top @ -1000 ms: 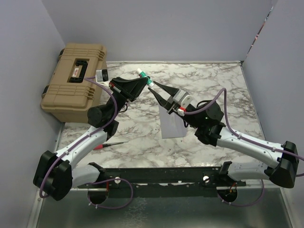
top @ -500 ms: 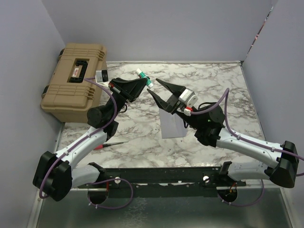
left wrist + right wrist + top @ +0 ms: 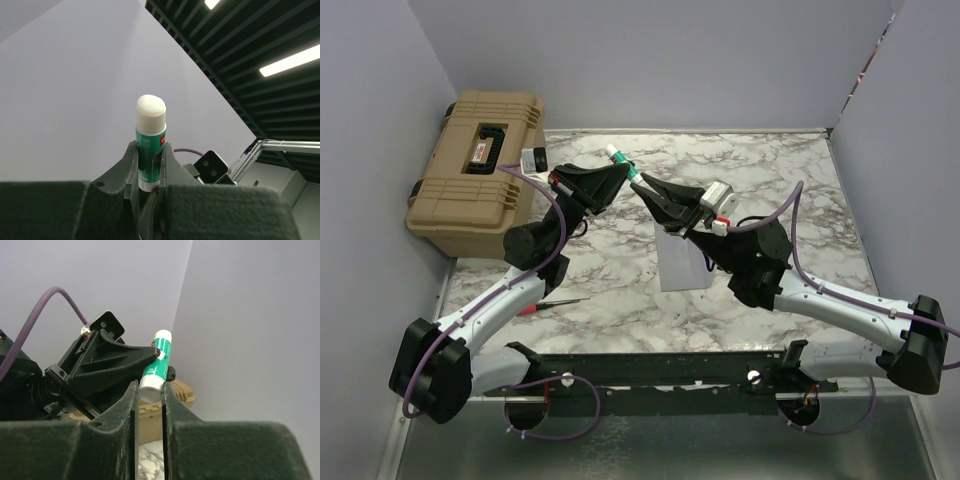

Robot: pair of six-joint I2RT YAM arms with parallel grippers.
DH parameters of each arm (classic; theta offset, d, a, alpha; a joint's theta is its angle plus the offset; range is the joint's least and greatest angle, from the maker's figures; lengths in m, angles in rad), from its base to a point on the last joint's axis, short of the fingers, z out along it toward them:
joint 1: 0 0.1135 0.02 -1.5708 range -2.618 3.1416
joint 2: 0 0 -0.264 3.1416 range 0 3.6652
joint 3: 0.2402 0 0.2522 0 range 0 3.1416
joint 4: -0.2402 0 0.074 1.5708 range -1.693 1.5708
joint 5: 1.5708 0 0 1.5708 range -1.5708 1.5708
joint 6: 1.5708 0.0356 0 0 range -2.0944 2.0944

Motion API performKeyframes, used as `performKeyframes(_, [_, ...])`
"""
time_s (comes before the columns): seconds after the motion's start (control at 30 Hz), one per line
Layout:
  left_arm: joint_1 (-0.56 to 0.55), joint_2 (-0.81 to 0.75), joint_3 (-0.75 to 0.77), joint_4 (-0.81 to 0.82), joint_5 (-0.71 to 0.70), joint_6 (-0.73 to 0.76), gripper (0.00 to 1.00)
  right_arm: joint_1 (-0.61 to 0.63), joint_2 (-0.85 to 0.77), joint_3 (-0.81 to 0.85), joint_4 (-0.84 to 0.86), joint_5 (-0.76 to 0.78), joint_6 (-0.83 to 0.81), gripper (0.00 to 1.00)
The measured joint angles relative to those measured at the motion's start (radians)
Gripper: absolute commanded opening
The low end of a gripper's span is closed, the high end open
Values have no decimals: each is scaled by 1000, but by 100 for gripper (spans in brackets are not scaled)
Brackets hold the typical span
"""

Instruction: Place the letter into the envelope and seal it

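Narrowed from a wide gape, my right fingers (image 3: 122,412) now pinch the white end of the glue stick (image 3: 157,360) that my left fingers (image 3: 172,167) clench (green label showing); the envelope (image 3: 677,270) lies flat on the table (image 3: 790,170) beneath.

The plastic glue stick (image 3: 150,150) is green with white ends. The tabletop (image 3: 800,170) is white marble veined grey. The paper envelope (image 3: 678,268) is grey-lilac, the upper-left toolbox (image 3: 450,205) tan.
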Motion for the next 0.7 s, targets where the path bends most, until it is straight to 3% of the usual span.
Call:
performKeyframes(0.1, [0, 0, 0, 1, 0, 0, 0, 0, 0, 6, -2, 27, 80, 1])
performKeyframes(0.27, [0, 0, 0, 12, 2, 28, 0, 11, -8, 8, -10, 117, 316, 1])
performKeyframes(0.47, [-7, 5, 0, 51, 48, 98, 0, 26, -85, 10, -169, 237, 710, 1])
performKeyframes(0.7, [-11, 73, 2, 165, 143, 78, 0, 18, -209, 8, -305, 384, 1061, 1])
